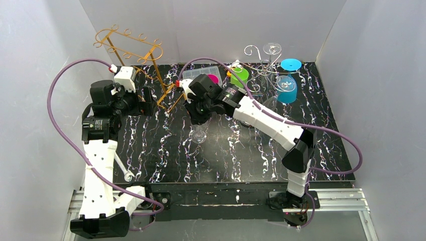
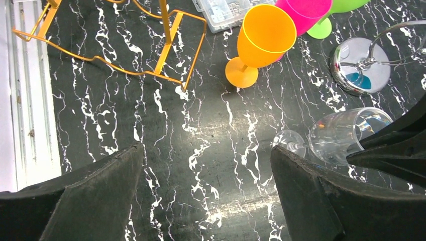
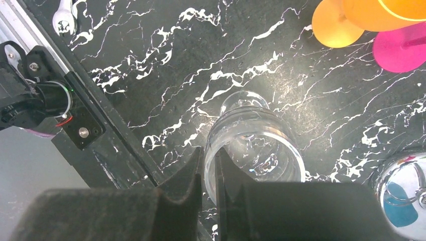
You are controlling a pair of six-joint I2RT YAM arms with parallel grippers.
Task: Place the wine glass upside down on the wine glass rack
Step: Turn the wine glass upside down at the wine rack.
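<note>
Since the clear wine glass (image 3: 253, 145) looks light, slick and brittle, the right fingers (image 3: 186, 188) pinching its bowl rim, low over the counter (image 1: 241, 150) near the gold rack (image 1: 129, 54), need gentleness; left fingers (image 2: 100, 196) spread empty.

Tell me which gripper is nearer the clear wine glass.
Right. The right gripper pinches the rim of the clear wine glass; the left gripper hangs open, apart from it, near the gold rack.

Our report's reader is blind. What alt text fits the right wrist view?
The right gripper pinches the rim of a clear wine glass, with the black marbled table behind. An orange glass base and a pink glass base show top right.
</note>
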